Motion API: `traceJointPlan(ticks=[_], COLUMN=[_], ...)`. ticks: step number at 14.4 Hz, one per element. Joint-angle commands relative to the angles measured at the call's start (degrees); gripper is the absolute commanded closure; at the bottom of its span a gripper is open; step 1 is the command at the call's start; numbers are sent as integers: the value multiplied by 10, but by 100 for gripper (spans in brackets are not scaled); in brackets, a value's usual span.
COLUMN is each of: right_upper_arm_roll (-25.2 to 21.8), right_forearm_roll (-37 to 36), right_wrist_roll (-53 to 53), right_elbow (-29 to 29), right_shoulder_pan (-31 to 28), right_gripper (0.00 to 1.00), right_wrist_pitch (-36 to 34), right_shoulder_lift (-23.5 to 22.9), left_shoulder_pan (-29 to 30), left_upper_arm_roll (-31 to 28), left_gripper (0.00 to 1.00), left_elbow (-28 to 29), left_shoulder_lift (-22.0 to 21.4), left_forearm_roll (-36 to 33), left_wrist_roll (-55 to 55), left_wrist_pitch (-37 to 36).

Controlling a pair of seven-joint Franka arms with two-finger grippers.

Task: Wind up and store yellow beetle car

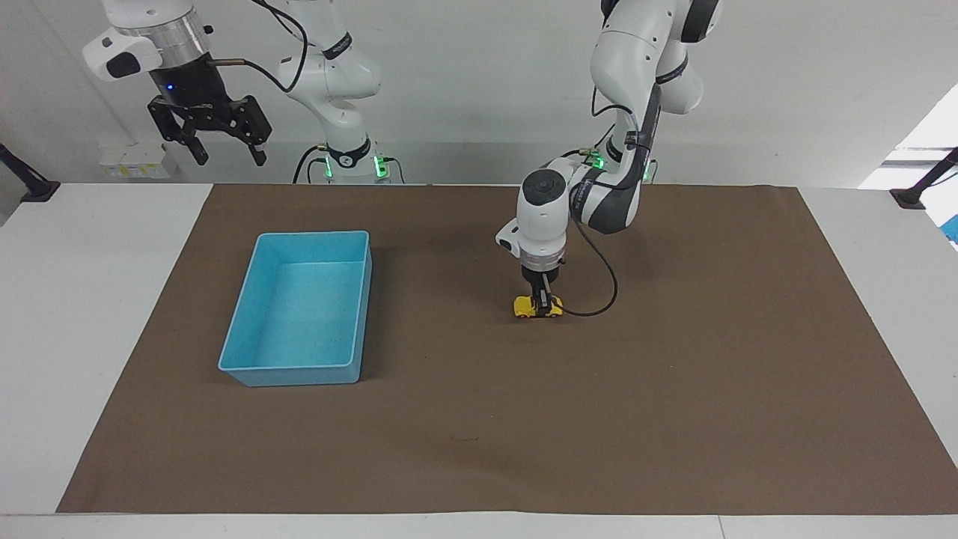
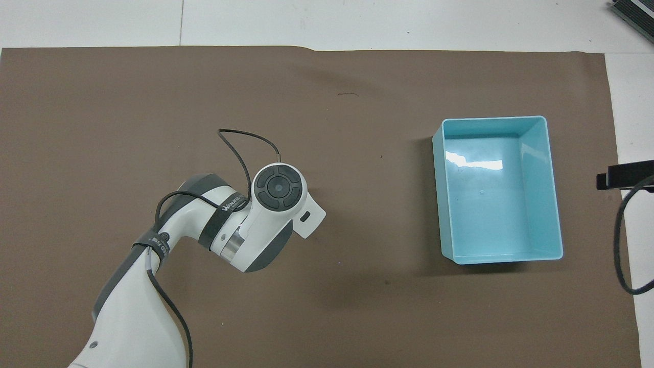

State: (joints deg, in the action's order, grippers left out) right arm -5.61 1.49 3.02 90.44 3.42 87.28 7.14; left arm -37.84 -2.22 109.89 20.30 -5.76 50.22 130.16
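The yellow beetle car stands on the brown mat near the middle of the table. My left gripper points straight down and is shut on the car's middle, with its wheels on or just above the mat. In the overhead view the left arm's wrist hides the car. The blue bin is empty and lies toward the right arm's end of the table; it also shows in the overhead view. My right gripper waits open, high above the table's edge by its base.
The brown mat covers most of the white table. A black cable loops from the left wrist down close to the car.
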Motion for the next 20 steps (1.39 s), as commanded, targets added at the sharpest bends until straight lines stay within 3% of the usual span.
traceJointPlan(ticks=[1,20], right_upper_arm_roll=[2,2], right_forearm_roll=[4,4], right_wrist_roll=[-8,-8], right_elbow=[11,10], right_shoulder_pan=[-3,-3], right_gripper=[0,0], right_wrist_pitch=[-5,-5], right_shoulder_lift=[11,11], left_shoulder_pan=[6,52], left_upper_arm_roll=[-5,-5], left_gripper=[100,100], left_elbow=[9,42], left_shoulder_lift=[-1,-7], left_forearm_roll=[-16,-16], left_wrist_roll=[-8,63], left_wrist_pitch=[11,14])
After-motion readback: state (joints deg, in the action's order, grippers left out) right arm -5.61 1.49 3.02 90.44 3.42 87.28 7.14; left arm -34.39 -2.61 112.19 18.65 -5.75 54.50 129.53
